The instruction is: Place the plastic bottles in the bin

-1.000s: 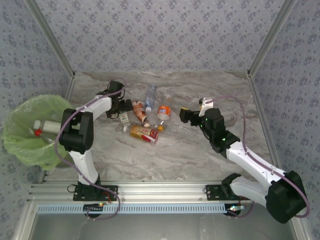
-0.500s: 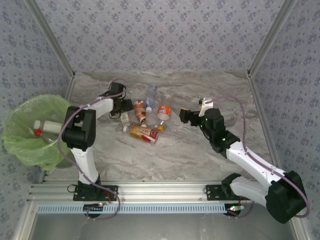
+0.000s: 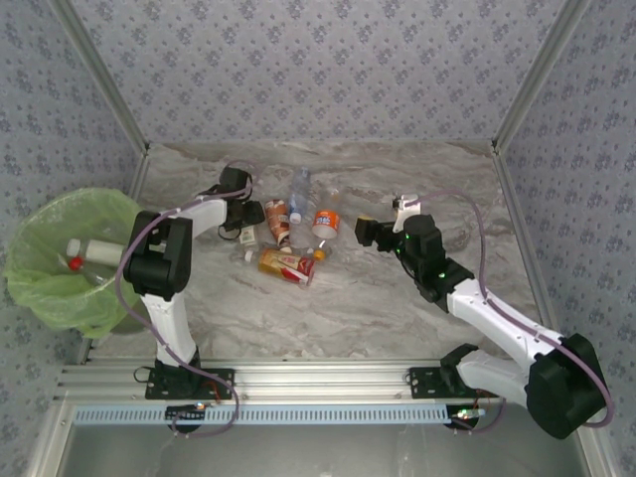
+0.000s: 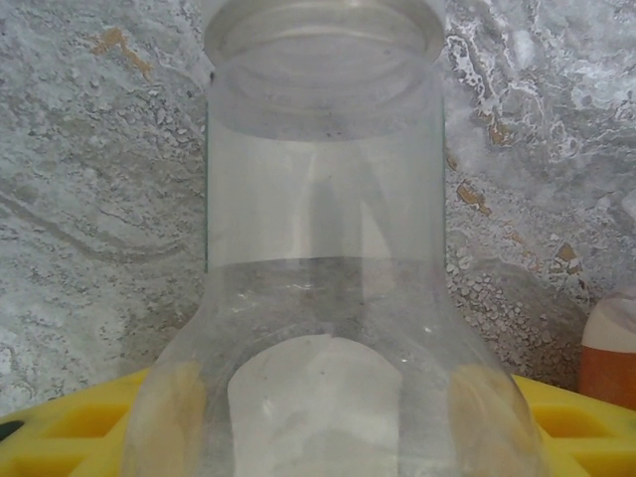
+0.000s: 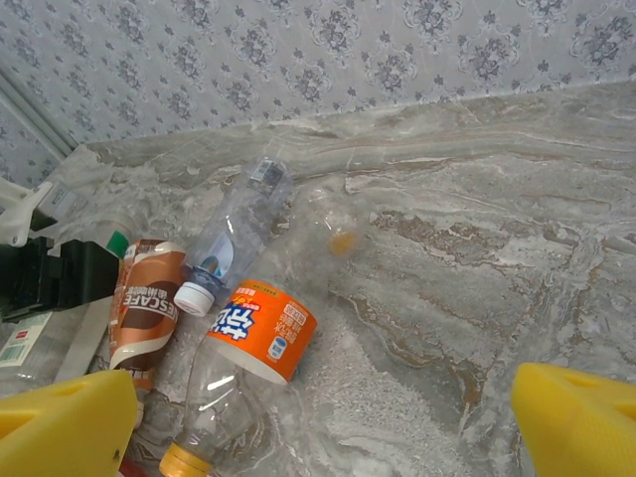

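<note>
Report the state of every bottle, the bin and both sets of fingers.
bin: bag open, bottles inside
left fingers: either side of clear bottle, grip unclear
clear bottle: between left fingers
right fingers: open, empty
orange-label bottle: lying down, capped
brown-label bottle: lying down
red-label bottle: lying down

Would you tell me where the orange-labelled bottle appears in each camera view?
Top external: orange-labelled bottle, right side of the bottle pile, mid-table.
Right wrist: the bottle lies lower left of centre.
Left wrist: uncertain; an orange shape at the right edge may be it.
Shared landmark: brown-labelled bottle, left of it.
</note>
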